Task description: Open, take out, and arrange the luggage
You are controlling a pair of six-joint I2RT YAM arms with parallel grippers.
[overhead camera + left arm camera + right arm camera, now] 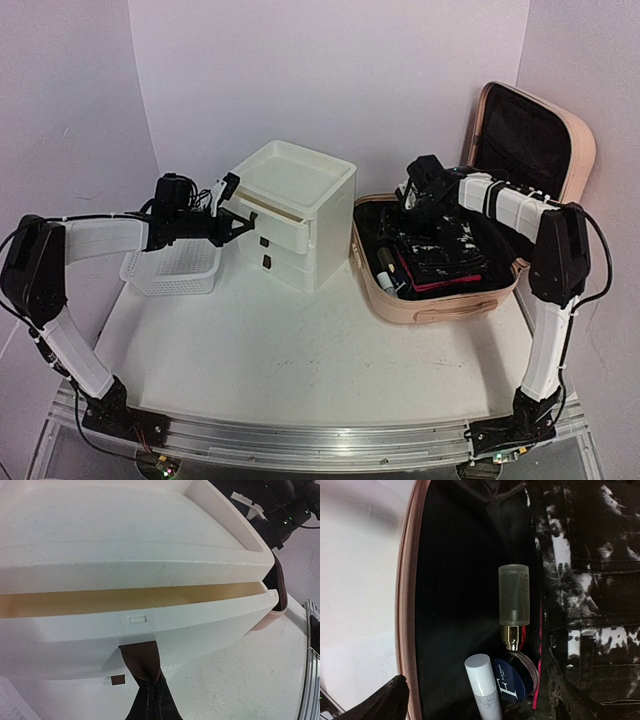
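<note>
The luggage [440,303] lies open on the table [300,350], its lid [530,135] raised at the back, directly under the right gripper [420,205]. Below those jaws lie a frosted bottle [514,595], a white tube [482,680] and a round blue compact [512,684]. They are crowded beside a black-and-white patterned bundle [590,605] that fills most of the case. The jaws are spread wide and hold nothing. Both dark fingers show in the wrist view; the right one is faint against the bundle.

The left gripper [243,222] is clenched on a brown pull tab [141,662] of the white drawer box [300,185]. The box's top drawer [150,630] stands slightly open just ahead of the jaws. A mesh basket [175,268] sits beneath that arm. What the bundle is cannot be made out.
</note>
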